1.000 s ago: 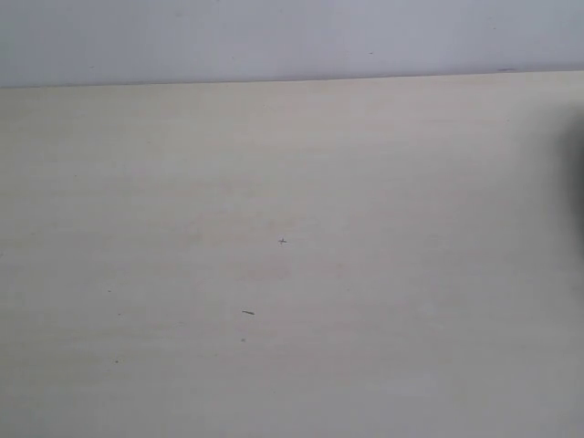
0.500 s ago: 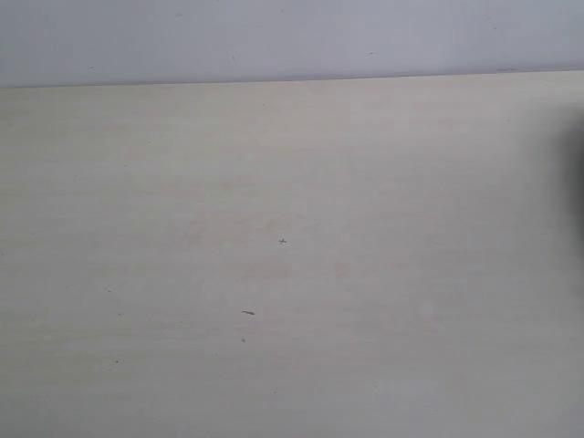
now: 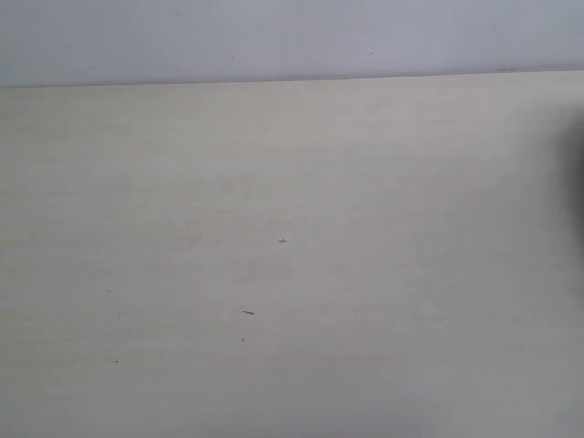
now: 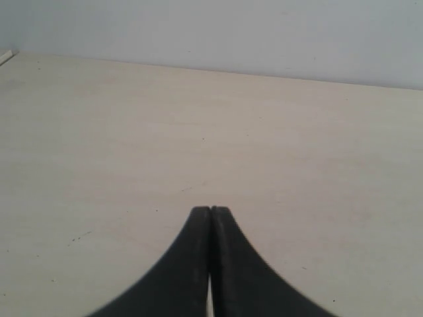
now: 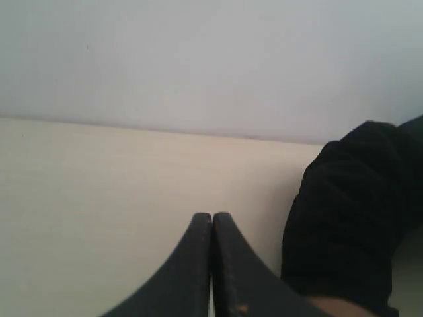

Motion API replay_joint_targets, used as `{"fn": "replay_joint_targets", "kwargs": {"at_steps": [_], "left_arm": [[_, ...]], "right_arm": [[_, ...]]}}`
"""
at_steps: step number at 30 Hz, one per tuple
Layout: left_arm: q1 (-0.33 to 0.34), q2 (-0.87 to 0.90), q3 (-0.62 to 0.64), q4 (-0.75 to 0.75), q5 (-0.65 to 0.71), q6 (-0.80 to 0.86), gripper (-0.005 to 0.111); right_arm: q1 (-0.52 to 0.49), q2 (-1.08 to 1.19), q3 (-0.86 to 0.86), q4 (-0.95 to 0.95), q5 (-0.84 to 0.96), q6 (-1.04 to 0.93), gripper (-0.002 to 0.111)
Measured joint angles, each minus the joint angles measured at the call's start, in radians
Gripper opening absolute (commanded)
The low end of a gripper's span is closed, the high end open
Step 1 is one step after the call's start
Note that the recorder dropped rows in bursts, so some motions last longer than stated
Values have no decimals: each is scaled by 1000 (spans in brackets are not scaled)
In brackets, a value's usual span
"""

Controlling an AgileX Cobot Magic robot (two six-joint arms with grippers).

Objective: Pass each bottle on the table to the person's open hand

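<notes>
No bottles show in any view. The pale beige table (image 3: pixel 292 274) fills the exterior view, bare except for tiny dark specks; neither gripper appears there. In the left wrist view my left gripper (image 4: pixel 211 210) is shut, its black fingers pressed together over bare table (image 4: pixel 132 132). In the right wrist view my right gripper (image 5: pixel 212 215) is also shut with nothing held. Beside it lies a person's arm in a black sleeve (image 5: pixel 350 218), with a sliver of skin (image 5: pixel 337 307) at the picture's edge. The open hand itself is out of view.
A pale grey wall (image 3: pixel 292 36) runs behind the table's far edge. A dark blurred shape (image 3: pixel 577 182) sits at the right border of the exterior view. Small dark marks (image 3: pixel 248 313) dot the tabletop.
</notes>
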Motion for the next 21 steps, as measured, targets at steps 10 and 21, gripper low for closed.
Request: {"fn": "replay_joint_targets", "kwargs": {"at_steps": [10, 21], "left_arm": [[0, 0, 0, 0, 0, 0, 0], [-4, 0, 0, 0, 0, 0, 0]], "right_arm": [[0, 0, 13, 2, 62, 105, 0], [0, 0, 13, 13, 63, 108, 0]]}}
